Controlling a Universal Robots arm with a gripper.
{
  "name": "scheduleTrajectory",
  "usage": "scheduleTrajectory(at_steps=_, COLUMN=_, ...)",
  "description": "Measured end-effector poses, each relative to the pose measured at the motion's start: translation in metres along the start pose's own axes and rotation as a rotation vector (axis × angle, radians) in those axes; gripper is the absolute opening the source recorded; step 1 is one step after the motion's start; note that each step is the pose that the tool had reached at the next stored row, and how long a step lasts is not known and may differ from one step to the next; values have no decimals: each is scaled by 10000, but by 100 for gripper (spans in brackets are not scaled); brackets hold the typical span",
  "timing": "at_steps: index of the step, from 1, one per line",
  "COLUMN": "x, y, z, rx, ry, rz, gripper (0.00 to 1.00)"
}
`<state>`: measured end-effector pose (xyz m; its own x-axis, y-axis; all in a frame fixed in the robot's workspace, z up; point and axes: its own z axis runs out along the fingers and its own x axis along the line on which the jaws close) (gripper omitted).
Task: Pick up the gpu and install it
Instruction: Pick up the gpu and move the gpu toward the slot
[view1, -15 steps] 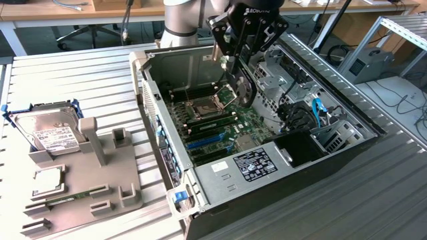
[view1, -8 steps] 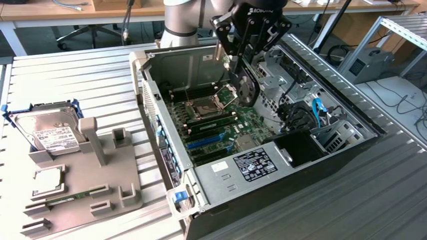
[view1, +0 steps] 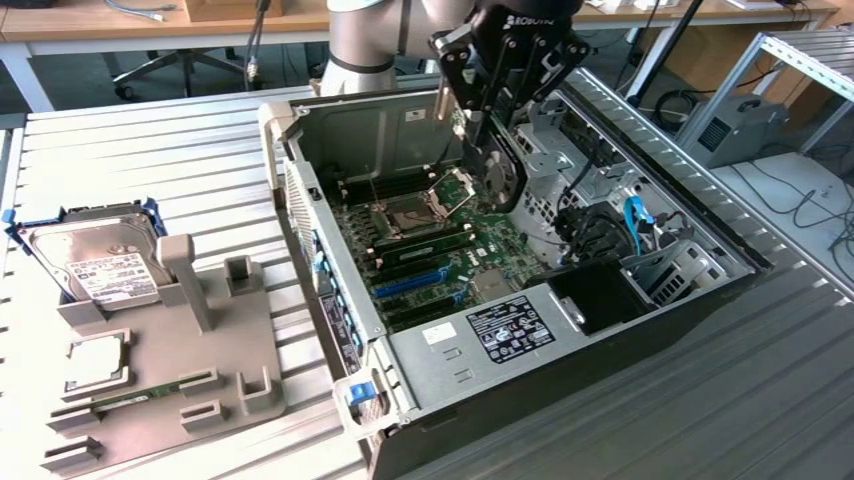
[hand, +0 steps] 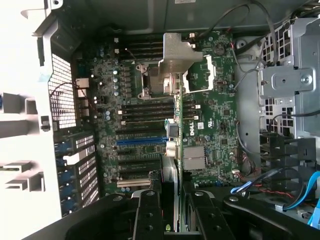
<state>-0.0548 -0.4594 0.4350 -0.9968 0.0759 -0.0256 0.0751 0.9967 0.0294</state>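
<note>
Carry step in hand, by the look of it: pick-up done, install not yet done. Gripping the gpu (view1: 498, 178) in the gripper (view1: 487, 112), jaws partway closed and clamped on the card's upper part. Hanging edge-down over the open computer case (view1: 304, 190), above the CPU socket (view1: 400, 215) end of the motherboard (view1: 447, 255), apart from the board, touching nothing below. Looking down in the wrist view: gripper (hand: 172, 212) fingers either side of the thin card, gpu (hand: 175, 65) with its silver end bracket at the far end, over the socket. Blue expansion slot (hand: 142, 141) just beside the card's line, toward the perforated rear wall (hand: 62, 85). Crossing the run of the slots at present, not lying along it. Next move likely calling for a turn to bring the connector edge parallel over a slot, bracket toward the rear wall, then a straight, even press. Well apart on the exterior view's left: hard drive (view1: 96, 262) and memory stick (view1: 134, 392) in the grey holder (view1: 180, 330)
</note>
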Motion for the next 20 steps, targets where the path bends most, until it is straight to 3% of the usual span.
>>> scheduleTrajectory(at_steps=20, x=-166, y=12, z=5, rx=0, ry=0, rz=0, gripper=26)
